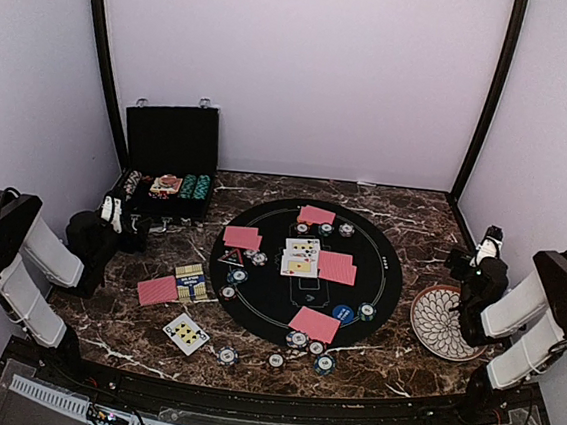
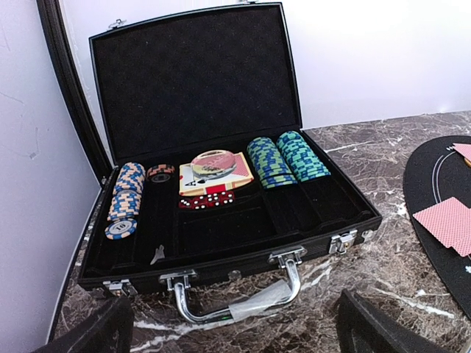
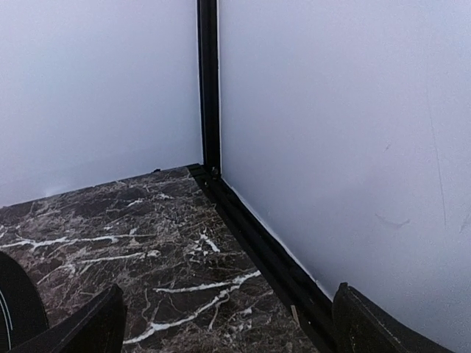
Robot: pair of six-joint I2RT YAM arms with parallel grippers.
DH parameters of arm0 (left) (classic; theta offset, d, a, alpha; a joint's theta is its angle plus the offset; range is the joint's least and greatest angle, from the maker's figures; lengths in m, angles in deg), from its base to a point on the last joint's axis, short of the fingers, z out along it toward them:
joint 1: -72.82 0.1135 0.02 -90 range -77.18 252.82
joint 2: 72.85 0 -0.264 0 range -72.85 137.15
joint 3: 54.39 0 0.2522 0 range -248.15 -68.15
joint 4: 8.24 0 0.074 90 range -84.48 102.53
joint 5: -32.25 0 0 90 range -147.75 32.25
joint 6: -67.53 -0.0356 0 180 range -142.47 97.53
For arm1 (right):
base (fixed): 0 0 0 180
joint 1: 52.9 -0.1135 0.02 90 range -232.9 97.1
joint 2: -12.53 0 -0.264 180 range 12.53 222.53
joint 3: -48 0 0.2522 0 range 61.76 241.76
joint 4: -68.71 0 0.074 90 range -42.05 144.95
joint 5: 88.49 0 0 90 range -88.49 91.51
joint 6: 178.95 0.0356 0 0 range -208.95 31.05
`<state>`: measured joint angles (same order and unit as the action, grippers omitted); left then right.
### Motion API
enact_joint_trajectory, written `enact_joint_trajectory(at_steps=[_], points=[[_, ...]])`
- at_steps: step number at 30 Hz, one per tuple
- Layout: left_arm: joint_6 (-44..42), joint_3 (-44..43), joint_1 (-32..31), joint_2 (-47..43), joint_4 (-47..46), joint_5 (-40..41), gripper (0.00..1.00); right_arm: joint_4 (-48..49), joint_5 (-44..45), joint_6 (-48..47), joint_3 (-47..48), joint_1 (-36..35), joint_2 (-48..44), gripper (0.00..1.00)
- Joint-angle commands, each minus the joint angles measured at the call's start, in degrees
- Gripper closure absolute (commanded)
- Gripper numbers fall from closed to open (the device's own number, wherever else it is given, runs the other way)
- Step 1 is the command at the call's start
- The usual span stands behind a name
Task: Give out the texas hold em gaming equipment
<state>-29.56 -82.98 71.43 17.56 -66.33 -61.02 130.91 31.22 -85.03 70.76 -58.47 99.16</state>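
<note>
Wide-open left gripper (image 2: 235, 331) and right gripper (image 3: 228, 323) hold nothing; the left wrist and top external views show chip rows (image 2: 287, 158) running front-to-back in the far-left-corner case (image 2: 199, 81).

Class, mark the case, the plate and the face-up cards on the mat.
Case (image 2: 199, 81): left wrist view, inside of lid.
Plate (image 1: 432, 322): top external view, bare patterned face.
Face-up cards (image 1: 301, 257): top external view, middle of the pair.

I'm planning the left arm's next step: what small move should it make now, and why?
Probably ease the left gripper forward and down toward the rows of teal edge-striped poker chips in the open black hard case: its jaws stand open and empty, facing the case, and those chips lie there undealt.
</note>
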Motion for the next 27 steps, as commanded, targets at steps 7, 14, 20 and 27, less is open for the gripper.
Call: enact_joint_trajectory(at_steps=[7,14,20,27], points=[[0.8,0.1,0.4,-0.4,-2.2,1.9,0.01,0.0,-9.4,1.8,3.5,4.8,2.2,0.01],[0.8,0.1,0.4,-0.3,-2.2,1.9,0.01,0.7,-8.4,1.5,3.0,4.2,1.8,0.01],[0.9,0.1,0.4,-0.3,-2.2,1.9,0.01,0.1,-8.2,1.4,3.4,4.2,2.1,0.02],[0.9,0.1,0.3,-0.4,-2.2,1.8,0.01,-0.2,-8.4,1.4,3.5,4.2,2.0,0.01]])
